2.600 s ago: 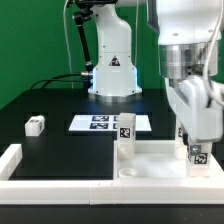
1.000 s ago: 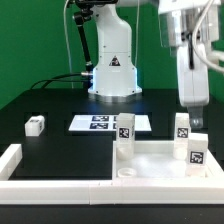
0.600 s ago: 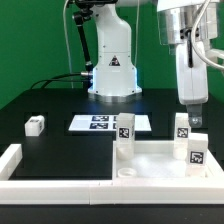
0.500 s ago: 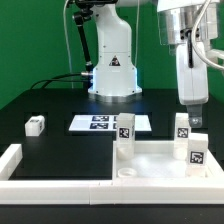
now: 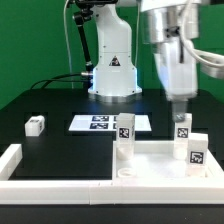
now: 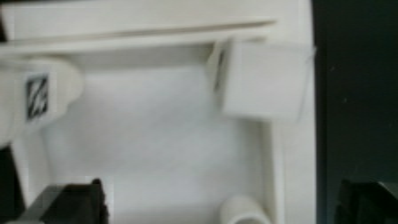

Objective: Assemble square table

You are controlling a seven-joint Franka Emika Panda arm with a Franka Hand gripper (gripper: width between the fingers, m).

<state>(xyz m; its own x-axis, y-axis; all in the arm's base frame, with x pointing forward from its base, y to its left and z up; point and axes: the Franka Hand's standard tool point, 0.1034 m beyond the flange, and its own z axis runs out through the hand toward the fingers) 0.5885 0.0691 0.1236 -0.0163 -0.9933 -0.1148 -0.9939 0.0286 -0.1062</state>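
Note:
The white square tabletop (image 5: 152, 160) lies at the front, ribs up, inside the border wall. Three white tagged legs stand upright in its corners: one at the exterior view's left (image 5: 126, 131), one at the rear right (image 5: 183, 131) and one at the front right (image 5: 196, 149). The fourth leg (image 5: 35, 125) lies loose on the black table at the far left. My gripper (image 5: 178, 98) hovers open and empty above the tabletop. The blurred wrist view shows the tabletop (image 6: 151, 140), two legs (image 6: 32, 92) (image 6: 263, 80) and my gripper (image 6: 217, 198) with its dark fingers (image 6: 71, 200) far apart.
The marker board (image 5: 97, 123) lies flat behind the tabletop. The low white border wall (image 5: 18, 160) runs along the front and left. The robot base (image 5: 113, 70) stands at the back centre. An open corner socket (image 5: 127, 173) shows at the tabletop's front left.
My gripper has let go of the front right leg, risen, and shifted toward the exterior view's left, over the open part of the tabletop. The legs have not moved.

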